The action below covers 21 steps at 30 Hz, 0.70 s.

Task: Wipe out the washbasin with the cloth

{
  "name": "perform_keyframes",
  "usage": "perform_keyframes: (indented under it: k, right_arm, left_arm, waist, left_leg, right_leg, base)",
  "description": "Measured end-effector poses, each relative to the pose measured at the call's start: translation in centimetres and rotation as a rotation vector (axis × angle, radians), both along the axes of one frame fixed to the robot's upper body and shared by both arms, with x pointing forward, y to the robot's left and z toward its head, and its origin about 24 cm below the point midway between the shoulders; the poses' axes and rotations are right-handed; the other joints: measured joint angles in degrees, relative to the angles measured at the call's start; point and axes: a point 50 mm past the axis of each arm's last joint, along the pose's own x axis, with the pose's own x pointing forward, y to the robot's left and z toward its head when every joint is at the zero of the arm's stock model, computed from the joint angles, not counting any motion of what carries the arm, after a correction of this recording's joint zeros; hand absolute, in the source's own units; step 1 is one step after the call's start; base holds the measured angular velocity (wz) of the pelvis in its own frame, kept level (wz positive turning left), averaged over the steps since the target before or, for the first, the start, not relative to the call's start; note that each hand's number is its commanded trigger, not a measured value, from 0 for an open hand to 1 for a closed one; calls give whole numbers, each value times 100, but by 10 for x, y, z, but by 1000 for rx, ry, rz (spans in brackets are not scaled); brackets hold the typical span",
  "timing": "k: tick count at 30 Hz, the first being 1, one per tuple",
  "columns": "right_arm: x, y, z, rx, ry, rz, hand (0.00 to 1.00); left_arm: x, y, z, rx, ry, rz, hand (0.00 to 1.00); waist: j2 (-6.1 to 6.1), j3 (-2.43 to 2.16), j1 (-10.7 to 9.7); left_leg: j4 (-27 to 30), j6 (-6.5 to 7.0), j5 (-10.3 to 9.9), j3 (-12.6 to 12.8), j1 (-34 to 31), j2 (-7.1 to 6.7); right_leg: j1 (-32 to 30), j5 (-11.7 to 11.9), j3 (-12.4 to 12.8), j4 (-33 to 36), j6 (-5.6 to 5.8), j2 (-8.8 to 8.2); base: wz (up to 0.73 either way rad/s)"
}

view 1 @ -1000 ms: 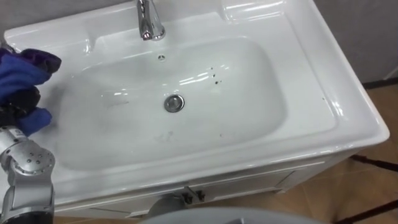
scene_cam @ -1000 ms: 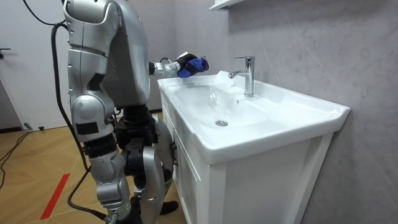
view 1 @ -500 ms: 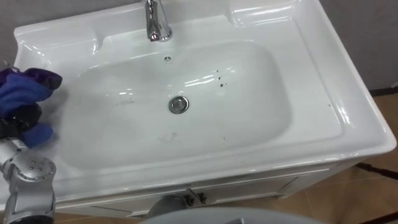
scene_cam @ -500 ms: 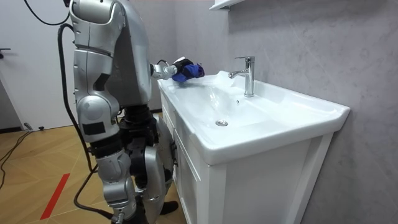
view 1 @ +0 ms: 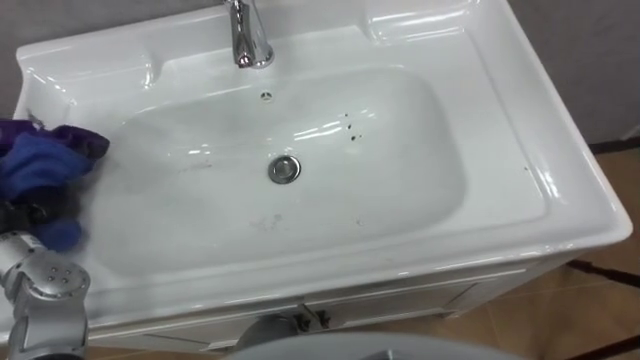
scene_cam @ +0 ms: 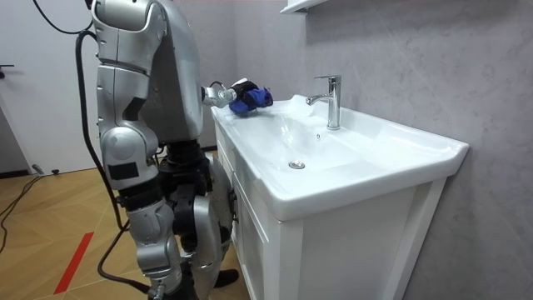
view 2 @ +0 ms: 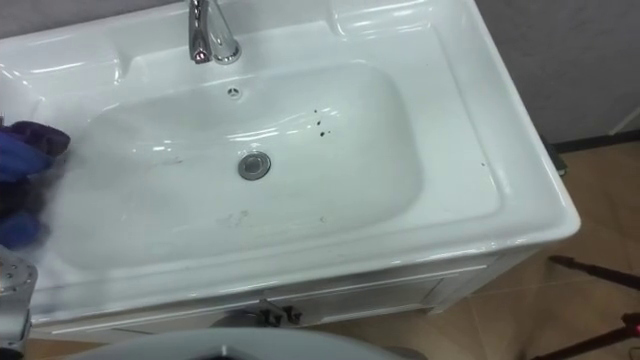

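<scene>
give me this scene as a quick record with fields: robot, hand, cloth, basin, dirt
robot: standing at the front of the white ceramic basin
hand: left hand curled round a crumpled blue cloth
cloth place: on the basin's left rim, apart from the round metal drain
tap: chrome tap at the back rim
dirt: small dark specks in the bowl, right of the drain, towards the back
</scene>
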Motion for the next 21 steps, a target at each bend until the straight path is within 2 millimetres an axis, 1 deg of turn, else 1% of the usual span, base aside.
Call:
perform_keyframes:
  k: [6,7,11,13,15,21]
  right_arm:
    - [1,0,0,8,-8,2,0]
    - [1,0,0,8,-10,3,0]
    - [1,0,0,7,-10,2,0]
    - [1,0,0,7,-10,2,0]
    - [1,-1,0,6,-9,2,0]
    - [0,-1,0,5,-6,1,0]
  left_arm:
    - [1,-1,1,33,18,-19,0]
    - [1,-1,1,44,24,-24,0]
    - [2,-1,2,67,36,-36,0]
    - [2,-1,2,68,36,-36,0]
    - [2,-1,2,68,36,-36,0]
    - [2,-2,2,69,37,-37,0]
  waist:
    - [9,4,-76]
    - [22,16,-83]
    - [29,23,-79]
    - [26,41,-78]
    - [38,44,-78]
    - [71,23,-78]
  left_leg:
    - [0,0,0,0,-2,0]
    - [0,0,0,0,-2,0]
    - [0,1,0,0,-2,0]
    - [2,2,1,-1,-2,0]
    - [1,4,2,-2,-1,0]
    - [6,14,7,-5,-6,0]
  right_leg:
    - [0,6,1,1,-1,-1]
    - [0,9,1,2,-1,-1]
    - [1,20,2,1,-1,-1]
    - [5,27,5,-6,-1,2]
    - [8,38,6,-23,0,7]
    - [8,53,9,-28,3,7]
  base:
    - [0]
    - [0]
    - [0]
    - [0]
    - [0]
    - [0]
